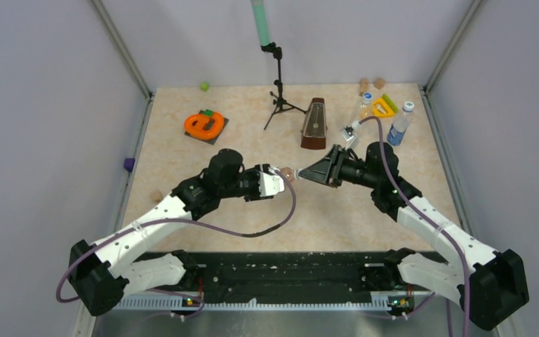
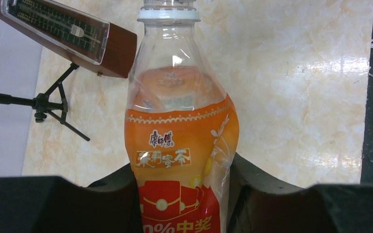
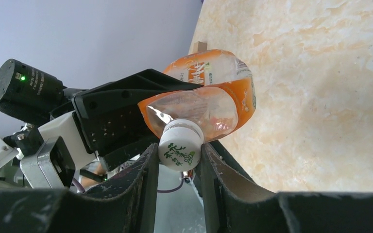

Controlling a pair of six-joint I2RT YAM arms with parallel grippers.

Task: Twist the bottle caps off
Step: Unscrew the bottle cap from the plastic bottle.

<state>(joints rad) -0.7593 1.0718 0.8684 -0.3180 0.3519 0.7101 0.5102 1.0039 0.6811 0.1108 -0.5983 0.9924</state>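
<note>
Pinching the white cap (image 3: pixel 180 145) mid-frame, the right gripper (image 3: pixel 177 162) clenches its stiff sides; the left gripper (image 2: pixel 182 194) grasps the orange bottle (image 2: pixel 179 141) low on its label. Thin walls look soft, crushable. The blue-label bottle (image 1: pixel 400 125) stands upper right.

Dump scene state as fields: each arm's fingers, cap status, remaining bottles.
left fingers: clamped on squat orange-labelled plastic bottle
right fingers: closed on its white round plastic cap
cap status: on the neck, not off
remaining: clear blue-capped plastic bottle, blue-labelled clear plastic bottle, both capped, far right
also: brown wooden metronome
</note>
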